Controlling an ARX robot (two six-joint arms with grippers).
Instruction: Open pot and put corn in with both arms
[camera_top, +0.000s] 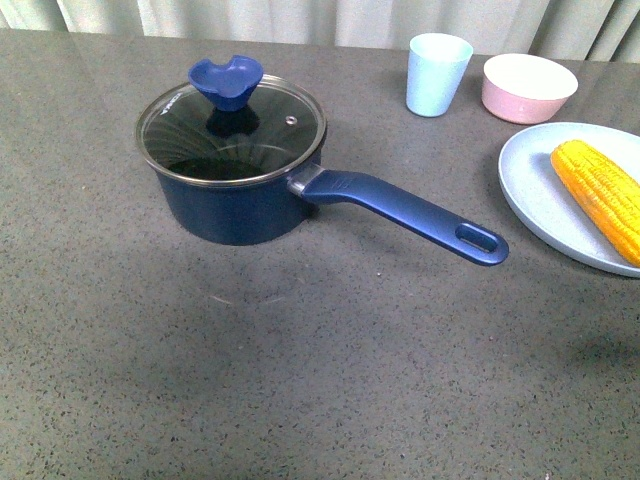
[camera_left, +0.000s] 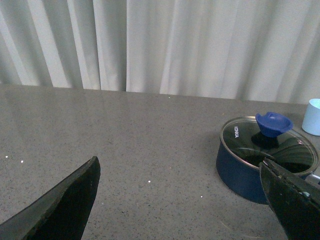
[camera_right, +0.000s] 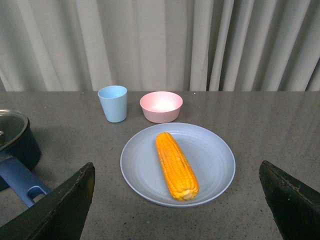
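Note:
The navy pot (camera_top: 232, 205) stands left of centre on the grey table, its glass lid (camera_top: 232, 128) on, blue knob (camera_top: 226, 82) on top, long handle (camera_top: 410, 212) pointing right toward me. The yellow corn (camera_top: 600, 195) lies on a pale blue plate (camera_top: 545, 195) at the right edge. Neither arm shows in the front view. My left gripper (camera_left: 180, 200) is open over bare table, with the pot (camera_left: 240, 170) off to one side beyond one fingertip. My right gripper (camera_right: 177, 205) is open, short of the plate (camera_right: 210, 160), with the corn (camera_right: 176, 164) lying ahead between its fingers.
A light blue cup (camera_top: 437, 74) and a pink bowl (camera_top: 528, 87) stand at the back right, behind the plate. Pale curtains hang behind the table's far edge. Grey tabletop (camera_top: 300, 380) stretches in front of the pot.

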